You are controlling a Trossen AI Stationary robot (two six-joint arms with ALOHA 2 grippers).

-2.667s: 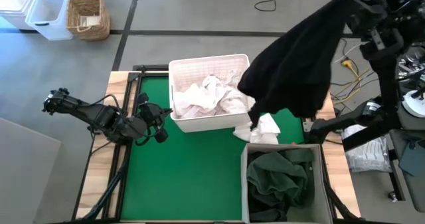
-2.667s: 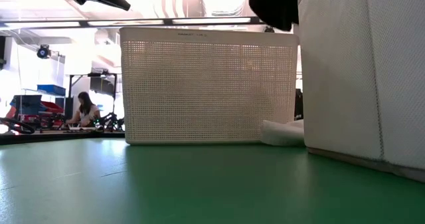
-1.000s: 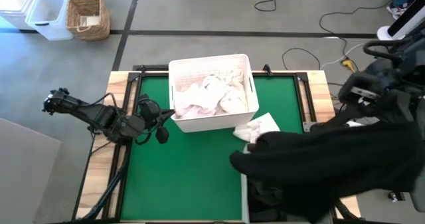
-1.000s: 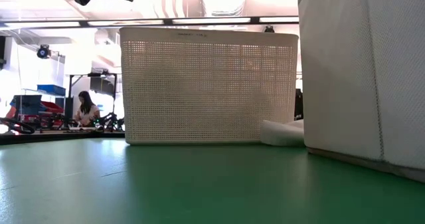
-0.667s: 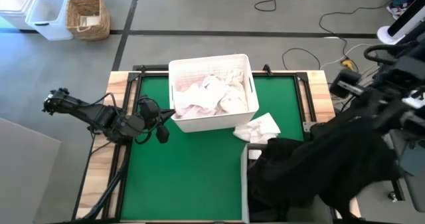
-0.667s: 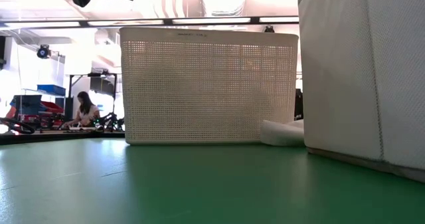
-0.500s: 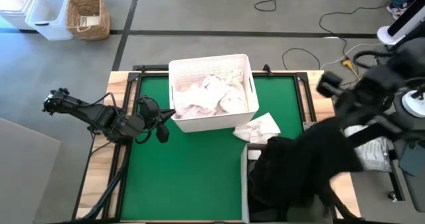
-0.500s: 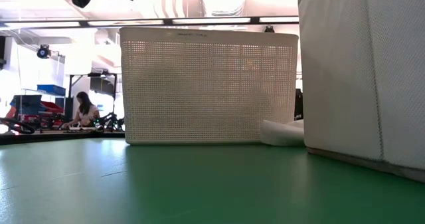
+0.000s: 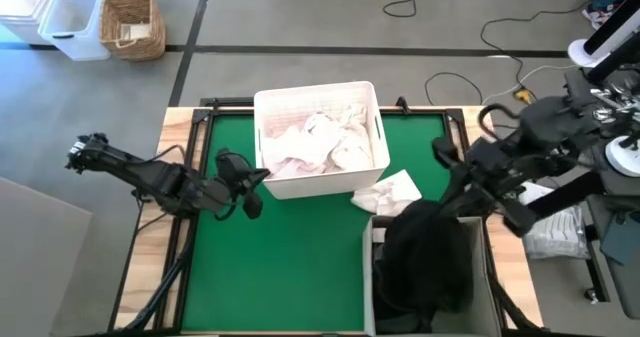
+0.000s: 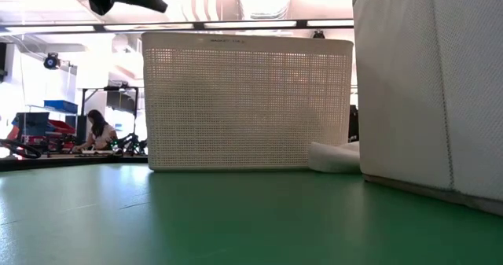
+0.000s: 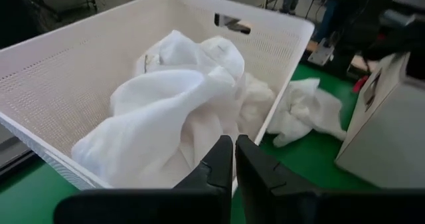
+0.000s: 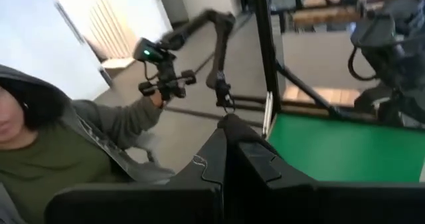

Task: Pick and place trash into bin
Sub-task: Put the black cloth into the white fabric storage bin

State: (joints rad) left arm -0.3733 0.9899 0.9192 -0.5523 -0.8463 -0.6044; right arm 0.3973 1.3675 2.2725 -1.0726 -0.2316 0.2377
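The black garment (image 9: 425, 257) is seen draped into the grey bin (image 9: 369, 277) at the table's (image 9: 290, 267) near right corner, and the right gripper (image 9: 450, 192), with its fingers pressed together, is seemingly pinched on the cloth's upper fold. Soft, light, limp cloth is judged here; a bunched fold is best taken. White sheets (image 11: 179, 111) are piled in the white tub (image 9: 262, 107) at the far edge, one white sheet (image 9: 390, 192) beside it. The left gripper (image 9: 258, 177), closed and empty, is held at the tub's left wall.
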